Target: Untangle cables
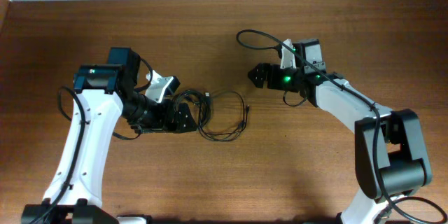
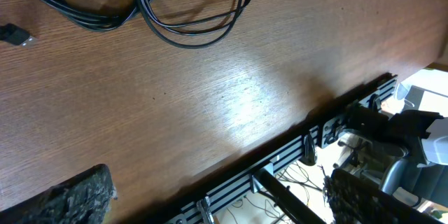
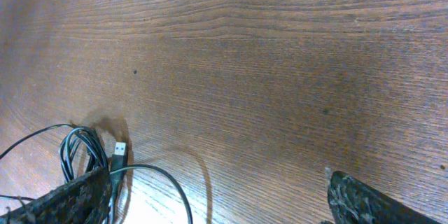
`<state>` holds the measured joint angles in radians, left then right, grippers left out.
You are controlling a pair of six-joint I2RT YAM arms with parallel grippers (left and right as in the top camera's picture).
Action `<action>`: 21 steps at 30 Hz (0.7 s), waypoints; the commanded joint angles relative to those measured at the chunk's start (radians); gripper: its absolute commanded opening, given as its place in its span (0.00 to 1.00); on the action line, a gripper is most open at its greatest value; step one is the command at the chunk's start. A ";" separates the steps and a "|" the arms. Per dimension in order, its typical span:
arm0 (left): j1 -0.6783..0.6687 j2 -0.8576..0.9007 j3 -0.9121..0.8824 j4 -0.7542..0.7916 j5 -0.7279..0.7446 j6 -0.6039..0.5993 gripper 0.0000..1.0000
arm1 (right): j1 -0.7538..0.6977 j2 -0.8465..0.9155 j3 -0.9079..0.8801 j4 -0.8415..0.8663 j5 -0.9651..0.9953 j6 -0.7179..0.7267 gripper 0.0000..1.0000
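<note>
The cables [image 1: 222, 117] are thin black cords lying in loose overlapping loops on the wooden table, between the two arms. In the left wrist view, cable loops [image 2: 178, 24] and a small plug [image 2: 15, 35] lie at the top left, ahead of the fingers. In the right wrist view, a cable bundle [image 3: 80, 150] with a USB plug [image 3: 120, 152] lies at the lower left. My left gripper [image 1: 185, 117] [image 2: 217, 199] is open and empty at the left edge of the loops. My right gripper [image 1: 256, 75] [image 3: 217, 199] is open and empty, above and right of the cables.
The wooden table [image 1: 210, 35] fills the overhead view. The right arm's own thicker black cable [image 1: 246, 36] arcs above its wrist. The left wrist view shows the table's edge with a metal rail [image 2: 294, 150] and clutter beyond it.
</note>
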<state>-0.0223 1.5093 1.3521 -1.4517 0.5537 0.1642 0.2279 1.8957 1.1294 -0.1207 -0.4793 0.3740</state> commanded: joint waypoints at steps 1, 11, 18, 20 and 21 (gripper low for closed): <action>-0.001 0.001 0.010 0.000 0.014 0.006 0.99 | -0.002 0.013 0.004 0.000 0.006 0.001 0.99; -0.001 0.001 0.010 0.068 -0.072 0.006 0.99 | -0.002 0.013 0.004 0.000 0.006 0.001 0.98; -0.002 0.002 0.010 0.355 -0.111 -0.211 0.00 | -0.002 0.013 0.004 0.000 0.006 0.001 0.98; -0.002 0.002 0.010 0.421 -0.223 -0.266 0.00 | -0.002 0.013 0.004 0.000 0.006 0.001 0.98; -0.002 0.006 0.010 0.457 -0.340 -0.336 0.00 | -0.002 0.013 0.004 0.000 0.006 0.001 0.98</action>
<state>-0.0231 1.5097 1.3521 -1.0447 0.4232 -0.0212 0.2279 1.8977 1.1294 -0.1234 -0.4793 0.3744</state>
